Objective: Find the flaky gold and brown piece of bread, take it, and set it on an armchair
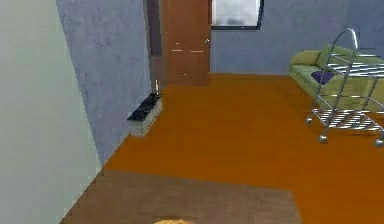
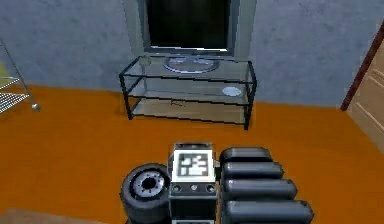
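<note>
Peeking at bottom edge, golden blob (image 1: 172, 220) cut off; tool (image 2: 148, 192) load: cannot tell.

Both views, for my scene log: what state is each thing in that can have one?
Door: shut.
TV: screen dark.
Cart: upright on the floor.
Gold thing: lying on the table, cut off by the bottom edge.
Gripper: cannot tell whether it holds anything.
</note>
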Tool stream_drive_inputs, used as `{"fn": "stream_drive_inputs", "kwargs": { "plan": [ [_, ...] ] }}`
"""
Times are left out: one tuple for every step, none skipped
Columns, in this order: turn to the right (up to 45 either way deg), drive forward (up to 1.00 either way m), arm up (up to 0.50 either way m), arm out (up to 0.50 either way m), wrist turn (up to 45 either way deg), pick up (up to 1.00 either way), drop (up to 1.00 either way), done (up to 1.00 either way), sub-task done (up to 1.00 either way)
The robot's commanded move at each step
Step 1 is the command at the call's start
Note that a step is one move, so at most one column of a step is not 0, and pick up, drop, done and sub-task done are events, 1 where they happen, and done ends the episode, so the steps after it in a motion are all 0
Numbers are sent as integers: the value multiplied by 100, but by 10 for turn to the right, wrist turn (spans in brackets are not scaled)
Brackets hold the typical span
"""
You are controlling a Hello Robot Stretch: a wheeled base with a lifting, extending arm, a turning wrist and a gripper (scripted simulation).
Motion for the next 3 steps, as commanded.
{"fn": "stream_drive_inputs", "kwargs": {
  "plan": [
    [0,100,0,0,0,0,0,0,0],
    [0,100,0,0,0,0,0,0,0],
    [0,100,0,0,0,0,0,0,0]
  ]
}}
